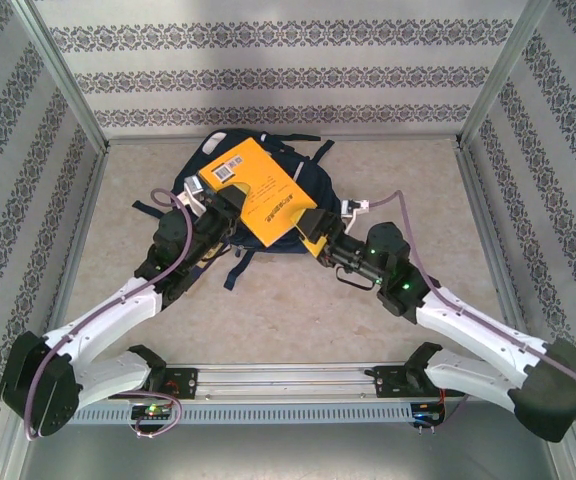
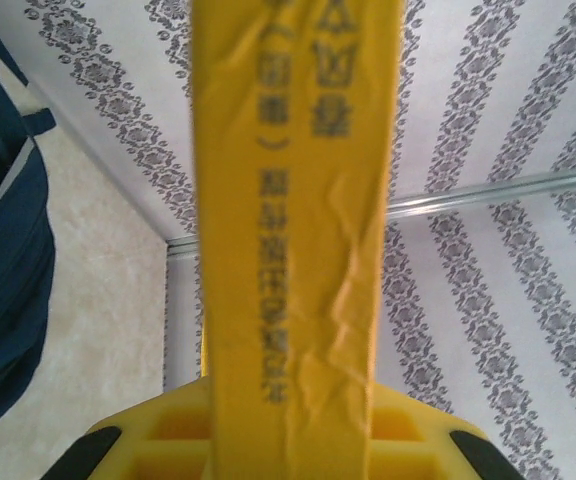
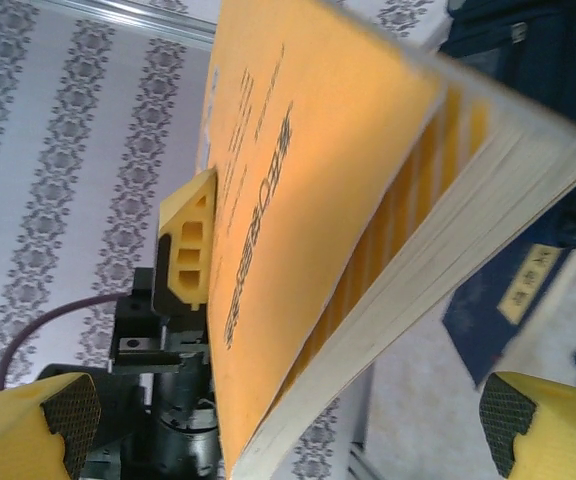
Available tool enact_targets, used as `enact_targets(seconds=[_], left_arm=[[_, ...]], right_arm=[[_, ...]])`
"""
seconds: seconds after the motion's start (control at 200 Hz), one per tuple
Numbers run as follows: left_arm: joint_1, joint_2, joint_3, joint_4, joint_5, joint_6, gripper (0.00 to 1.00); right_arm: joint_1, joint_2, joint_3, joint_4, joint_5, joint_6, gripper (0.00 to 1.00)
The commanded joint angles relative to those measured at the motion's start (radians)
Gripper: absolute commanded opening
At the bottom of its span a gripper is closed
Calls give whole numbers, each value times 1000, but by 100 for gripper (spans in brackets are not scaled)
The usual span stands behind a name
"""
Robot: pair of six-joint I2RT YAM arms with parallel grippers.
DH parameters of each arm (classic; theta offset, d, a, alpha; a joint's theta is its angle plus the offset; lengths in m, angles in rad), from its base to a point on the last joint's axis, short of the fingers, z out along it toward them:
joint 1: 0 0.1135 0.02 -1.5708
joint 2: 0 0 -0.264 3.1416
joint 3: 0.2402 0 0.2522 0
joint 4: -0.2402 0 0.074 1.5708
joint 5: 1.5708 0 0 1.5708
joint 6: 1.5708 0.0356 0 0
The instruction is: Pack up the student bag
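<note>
Student bag [image 1: 306,172] lies beneath: my left fingers [image 3: 190,250] clench the book [image 1: 256,190], my right fingers [image 3: 538,420] are released, so I should take it over with the right.

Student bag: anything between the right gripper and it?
Yes. The yellow book, clamped in the left gripper, hangs over the student bag, directly ahead of the right gripper, whose jaws are open.
</note>
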State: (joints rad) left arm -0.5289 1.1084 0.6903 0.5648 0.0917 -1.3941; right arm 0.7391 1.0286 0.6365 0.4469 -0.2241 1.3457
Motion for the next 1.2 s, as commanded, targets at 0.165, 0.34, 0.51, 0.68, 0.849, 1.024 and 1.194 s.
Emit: enact_targets(seconds=[0.165, 0.34, 0.51, 0.68, 0.849, 1.024, 1.194], left_arm=[[-56, 17, 65, 182, -66, -74, 0], [-76, 12, 55, 164, -83, -76, 0], [-83, 7, 43, 141, -95, -71, 0], [-83, -19, 41, 54, -107, -37, 0], [-80, -12, 151, -187, -18, 166, 36], [-63, 93, 372, -536, 90, 516, 66], [7, 346, 668, -844, 227, 721, 72]], right_arm=[[46, 120, 31, 327, 130, 70, 94], [49, 183, 46, 401, 187, 47, 72], [47, 239, 75, 422, 196, 35, 34], [46, 215, 57, 387, 229, 13, 5], [10, 114, 55, 203, 233, -50, 0], [-116, -84, 33, -167, 231, -165, 0], [-319, -269, -10, -475, 153, -288, 0]])
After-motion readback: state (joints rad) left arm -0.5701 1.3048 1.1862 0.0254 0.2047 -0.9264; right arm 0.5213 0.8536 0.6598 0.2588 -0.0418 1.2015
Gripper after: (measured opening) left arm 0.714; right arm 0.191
